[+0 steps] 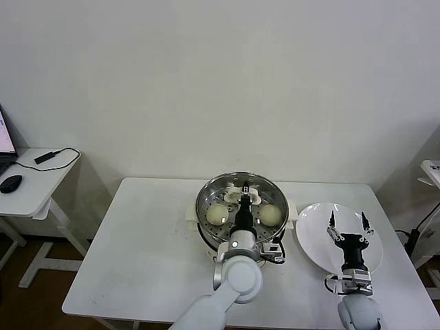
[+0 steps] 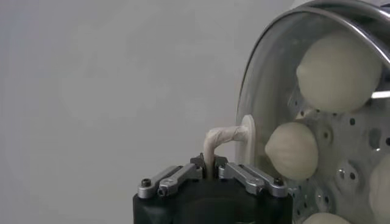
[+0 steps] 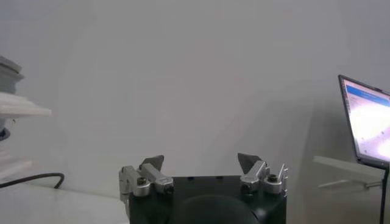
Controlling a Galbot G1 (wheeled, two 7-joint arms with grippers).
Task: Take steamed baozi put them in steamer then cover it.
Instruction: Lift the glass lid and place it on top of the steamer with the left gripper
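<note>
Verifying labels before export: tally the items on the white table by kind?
Baozi: 4, inside the steamer
Steamer: 1
Glass lid: 1, over the steamer, left gripper shut on its handle
White plate: 1, bare, under the open right gripper
Total: 7

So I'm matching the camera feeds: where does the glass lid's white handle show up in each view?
Head view: white handle at the middle of the steamer, pinched by the left gripper.
Left wrist view: handle just above the shut fingers.
Right wrist view: not in it.
Shared landmark: the baozi under the lid.
</note>
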